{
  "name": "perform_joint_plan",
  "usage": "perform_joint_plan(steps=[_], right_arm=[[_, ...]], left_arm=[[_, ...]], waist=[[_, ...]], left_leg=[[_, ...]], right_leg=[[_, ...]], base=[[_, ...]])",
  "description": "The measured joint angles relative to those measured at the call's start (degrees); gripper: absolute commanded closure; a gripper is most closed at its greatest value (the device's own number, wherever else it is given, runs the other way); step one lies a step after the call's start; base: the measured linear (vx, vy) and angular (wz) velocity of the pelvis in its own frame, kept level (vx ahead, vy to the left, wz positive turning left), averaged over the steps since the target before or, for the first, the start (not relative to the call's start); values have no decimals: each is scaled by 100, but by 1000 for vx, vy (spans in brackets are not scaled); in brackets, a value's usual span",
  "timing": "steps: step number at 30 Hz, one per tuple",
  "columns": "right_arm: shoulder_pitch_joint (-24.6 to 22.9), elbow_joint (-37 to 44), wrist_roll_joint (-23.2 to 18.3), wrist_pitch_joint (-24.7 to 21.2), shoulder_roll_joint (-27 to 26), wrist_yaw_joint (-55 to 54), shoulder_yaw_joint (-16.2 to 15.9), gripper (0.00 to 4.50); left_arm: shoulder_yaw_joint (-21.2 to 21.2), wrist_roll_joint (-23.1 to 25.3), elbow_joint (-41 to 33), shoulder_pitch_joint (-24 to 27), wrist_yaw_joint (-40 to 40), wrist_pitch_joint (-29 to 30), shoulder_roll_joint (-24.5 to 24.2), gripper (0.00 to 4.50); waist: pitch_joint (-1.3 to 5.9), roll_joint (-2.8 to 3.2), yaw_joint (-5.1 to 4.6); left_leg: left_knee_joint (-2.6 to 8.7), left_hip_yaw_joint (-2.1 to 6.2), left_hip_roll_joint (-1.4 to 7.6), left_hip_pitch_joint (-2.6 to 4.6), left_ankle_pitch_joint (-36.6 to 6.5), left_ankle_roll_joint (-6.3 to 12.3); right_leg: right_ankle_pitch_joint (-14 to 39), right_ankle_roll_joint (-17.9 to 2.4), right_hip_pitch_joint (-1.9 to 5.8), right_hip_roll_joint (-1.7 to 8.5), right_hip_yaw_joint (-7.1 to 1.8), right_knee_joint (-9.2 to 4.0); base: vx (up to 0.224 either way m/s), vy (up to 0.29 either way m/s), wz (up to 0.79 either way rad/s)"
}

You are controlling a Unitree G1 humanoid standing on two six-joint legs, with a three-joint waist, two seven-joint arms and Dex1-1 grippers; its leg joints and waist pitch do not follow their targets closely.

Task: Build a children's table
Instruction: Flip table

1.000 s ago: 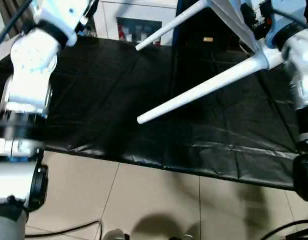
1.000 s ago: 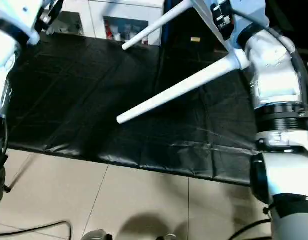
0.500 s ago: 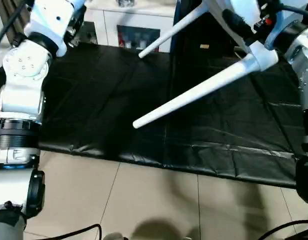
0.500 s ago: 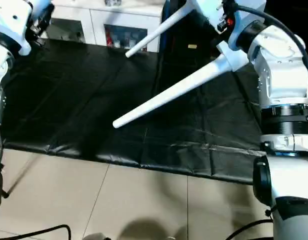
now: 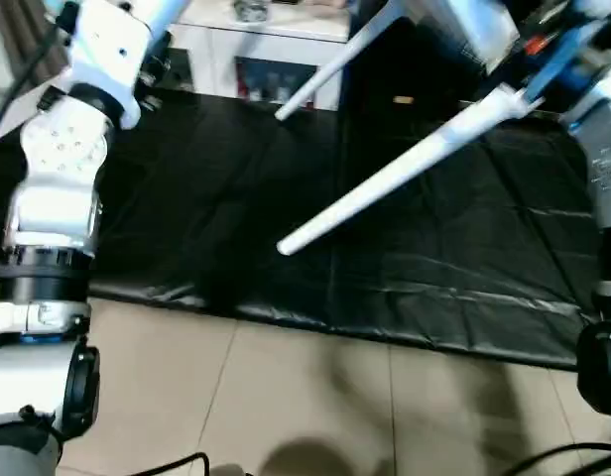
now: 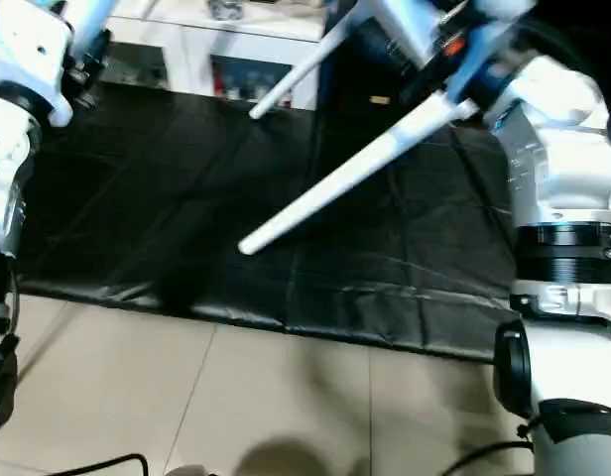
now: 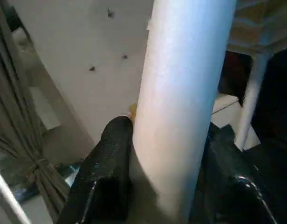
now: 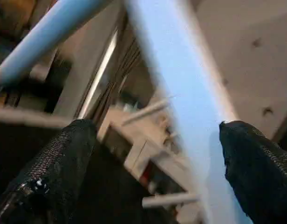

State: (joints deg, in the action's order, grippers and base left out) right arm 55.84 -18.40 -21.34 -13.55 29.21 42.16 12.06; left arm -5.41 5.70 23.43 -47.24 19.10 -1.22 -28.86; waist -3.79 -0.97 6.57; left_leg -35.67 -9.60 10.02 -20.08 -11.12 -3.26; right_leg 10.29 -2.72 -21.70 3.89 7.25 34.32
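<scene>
The children's table hangs in the air above the black-covered bench, its white tabletop (image 5: 462, 22) at the top of the head views. One long tapered leg (image 5: 395, 174) slants down towards me. A second leg (image 5: 330, 64) points at the cabinet. My left gripper (image 7: 169, 179) is shut on a third white leg (image 7: 181, 93), one black finger (image 7: 113, 163) on each side of the tube. My right gripper (image 8: 155, 186) is open. Its fingers (image 8: 50, 177) stand wide apart, and a white part of the table (image 8: 190, 107) passes between them, close to one finger.
A bench under black sheeting (image 5: 186, 198) spans the middle of the view, with its front edge towards me. Behind it stands a white glass-door cabinet (image 5: 271, 74). Beige floor tiles (image 5: 305, 397) lie in front, with a cable (image 5: 162, 464) at the bottom.
My right hand has shifted up at the thick end of the near leg and shows blurred. The whole view has tilted a little. The left arm holds about the same pose.
</scene>
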Motion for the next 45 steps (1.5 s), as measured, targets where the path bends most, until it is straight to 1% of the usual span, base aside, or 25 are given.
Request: perform_joint_plan(steps=[1,2,5,6,8,10,14,16,18,20,23,25,27,28,31,33,35,37,38,39,40,41,43,44,45], right_arm=[[-59,167,-168,-106,19,-78,218,0],[-127,295,-253,-162,35,-113,316,0],[-635,793,-439,-399,44,-150,382,0],[-777,922,-505,-478,31,-142,368,0],[-1208,1352,-666,-686,32,-85,362,0],[-1535,1590,-835,-868,42,-34,399,0],[-2213,2093,-1176,-1246,59,30,562,0],[-2407,2248,-1208,-1353,64,23,557,0],[-2653,2425,-1178,-1403,82,-6,522,0],[-2928,2495,-1031,-1507,87,-107,372,0],[-3185,2490,-762,-1629,-25,-446,133,0],[-3329,2489,-697,-1702,-136,-648,72,0],[-3410,2475,-643,-1756,-219,-769,31,0],[-3448,2452,-601,-1758,-269,-841,-5,0],[-3615,2418,-512,-1761,-389,-1004,-52,0],[-3759,2422,-497,-1763,-509,-1071,-162,0],[-3916,2437,-434,-1757,-651,-1138,-345,0],[-4033,2450,-257,-1744,-700,-1219,-578,0],[-4076,2454,-142,-1716,-725,-1296,-684,0],[-4130,2467,-27,-1684,-805,-1431,-763,0],[-4247,2492,91,-1609,-937,-1594,-837,0],[-4325,2490,173,-1568,-1046,-1719,-859,0],[-4503,2493,351,-1414,-1258,-2041,-872,0],[-4576,2495,394,-1358,-1326,-2161,-869,0],[-4650,2505,427,-1308,-1369,-2273,-864,0]], left_arm=[[-20,-120,-120,184,79,-16,81,270],[-28,-199,-140,280,137,-8,156,274],[31,-413,-124,736,297,27,427,282],[52,-485,-54,884,323,19,507,282],[82,-616,209,1166,358,-18,658,289],[66,-748,459,1366,366,18,708,289],[9,-842,730,1423,453,4,672,290],[14,-854,755,1419,529,-52,676,289],[44,-854,784,1411,620,-135,685,289],[78,-854,841,1388,640,-184,699,289],[128,-854,1138,1321,639,-276,721,289],[182,-854,1410,1278,638,-332,753,289],[194,-854,1639,1266,636,-391,755,289],[194,-852,1745,1253,636,-419,755,289],[215,-807,2103,1094,626,-519,752,289],[216,-780,2291,1022,590,-583,745,289],[204,-781,2435,987,566,-670,735,289],[197,-796,2507,957,578,-731,736,289],[181,-830,2530,962,614,-773,735,254],[166,-880,2489,1008,718,-801,725,254],[167,-893,2363,1128,857,-863,698,233],[168,-905,2252,1225,946,-889,683,233],[148,-992,1848,1570,1099,-863,677,198],[112,-1066,1689,1741,1137,-802,691,198],[73,-1147,1531,1921,1148,-730,727,191]], waist=[[19,41,38],[38,63,54],[68,116,111],[69,119,123],[77,103,149],[86,82,153],[90,64,247],[90,64,288],[93,60,307],[95,59,303],[97,63,287],[97,63,276],[95,64,242],[94,67,209],[98,59,132],[98,60,78],[96,63,-10],[97,61,-55],[95,64,-67],[94,64,-82],[92,67,-99],[80,91,-109],[61,164,-156],[53,197,-170],[40,213,-181]], left_leg=[[1,-9,-7,8,-6,11],[2,-26,-13,16,-15,26],[15,-66,-16,101,-38,63],[14,-63,-15,109,-39,65],[31,-60,-13,71,-39,65],[26,-55,-11,11,-38,65],[23,-53,-8,-49,-24,83],[23,-52,-7,-78,-24,84],[23,-52,-7,-79,-29,90],[23,-53,-10,-75,-32,92],[24,-53,-10,-31,-31,90],[26,-47,-10,22,-32,88],[40,-46,-11,77,-33,88],[65,-38,-12,117,-33,88],[117,-21,-11,175,-34,90],[120,1,-11,196,-34,90],[119,13,-11,213,-36,92],[117,12,-18,212,-37,94],[117,13,-17,208,-38,95],[119,14,-17,204,-38,95],[118,15,-17,204,-38,95],[117,16,-17,203,-38,95],[119,15,-21,194,-46,107],[119,15,-22,189,-47,109],[120,15,-22,184,-48,110]], right_leg=[[-1,2,16,14,-2,2],[-4,6,26,33,-3,8],[8,52,84,50,-25,17],[14,67,95,50,-24,16],[8,78,100,50,-21,13],[-35,115,46,49,-23,19],[-30,87,-10,48,-31,69],[-25,87,-31,48,-30,68],[-19,93,-28,48,-30,63],[-15,96,-22,49,-34,61],[6,131,18,49,-36,61],[14,144,77,49,-33,51],[18,151,104,49,-27,17],[19,153,165,49,-6,-32],[20,156,277,49,52,-169],[21,156,326,70,115,-225],[23,161,371,114,195,-258],[47,199,384,144,231,-260],[55,211,386,151,243,-262],[56,211,385,153,249,-266],[56,211,384,155,250,-267],[56,211,384,158,254,-267],[56,211,375,163,255,-275],[56,211,368,163,254,-275],[56,211,357,163,254,-275]], base=[[0,0,0],[0,0,0],[19,6,13],[0,0,0],[0,0,0],[0,0,0],[0,0,0],[26,-6,4],[0,0,0],[0,0,0],[0,0,0],[0,0,0],[0,0,0],[0,0,0],[0,0,0],[0,0,0],[0,0,0],[0,0,0],[0,0,0],[0,0,0],[0,0,0],[0,0,0],[0,0,0],[0,0,0],[0,0,0]])
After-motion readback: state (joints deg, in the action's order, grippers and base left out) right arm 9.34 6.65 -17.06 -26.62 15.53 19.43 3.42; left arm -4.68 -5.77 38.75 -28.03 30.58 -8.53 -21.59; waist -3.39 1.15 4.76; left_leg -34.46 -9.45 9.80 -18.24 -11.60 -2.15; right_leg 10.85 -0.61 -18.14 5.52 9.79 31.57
